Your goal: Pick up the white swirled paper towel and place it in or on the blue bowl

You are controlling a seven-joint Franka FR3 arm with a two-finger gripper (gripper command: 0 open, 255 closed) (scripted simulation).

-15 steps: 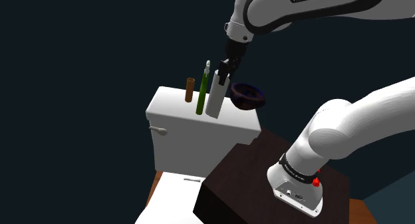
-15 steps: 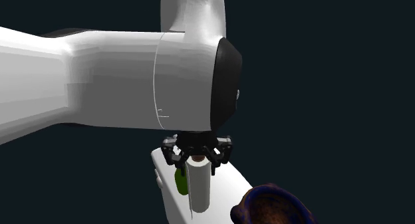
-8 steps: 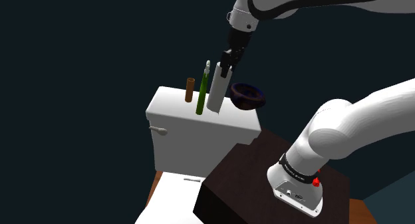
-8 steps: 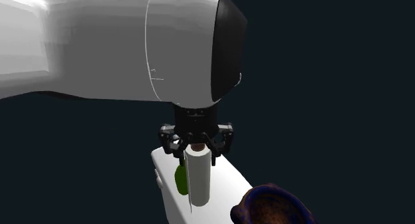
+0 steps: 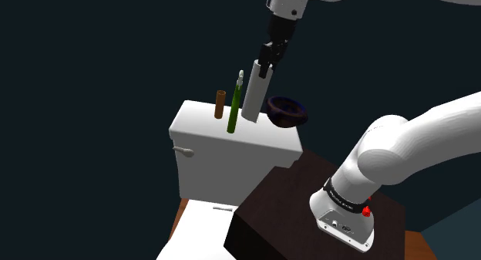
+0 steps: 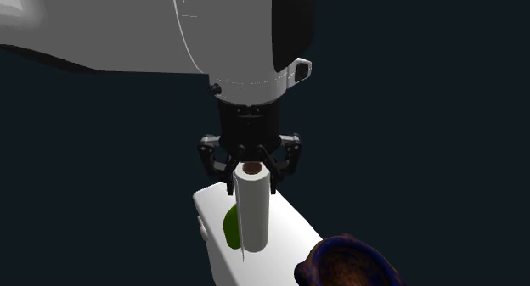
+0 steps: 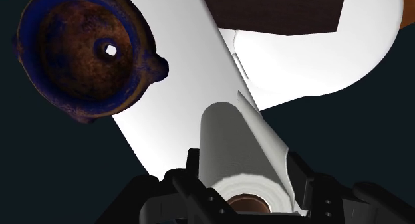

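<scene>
The white paper towel roll point(image 5: 253, 96) hangs upright a little above the white toilet tank lid point(image 5: 202, 123), with my gripper point(image 5: 264, 68) shut on its top end. In the second exterior view the gripper point(image 6: 252, 176) clasps the roll point(image 6: 253, 212) around its brown core. The dark blue bowl point(image 5: 287, 110), brown inside, sits on the lid just to the shoulder view's right of the roll. In the wrist view the roll point(image 7: 239, 146) runs out from between the fingers point(image 7: 191, 168), and the bowl point(image 7: 86, 53) lies off to one side on the lid point(image 7: 179, 76).
A tall green bottle point(image 5: 234, 108) and a short brown cylinder point(image 5: 220, 104) stand on the lid to the shoulder view's left of the roll. The dark brown stand point(image 5: 301, 200) lies in front of the tank, beside the white toilet seat point(image 5: 196, 231). A black area surrounds everything.
The gripper has risen straight up with the paper towel roll, lifting its lower end off the tank lid. Bowl, bottle and cylinder have stayed put.
</scene>
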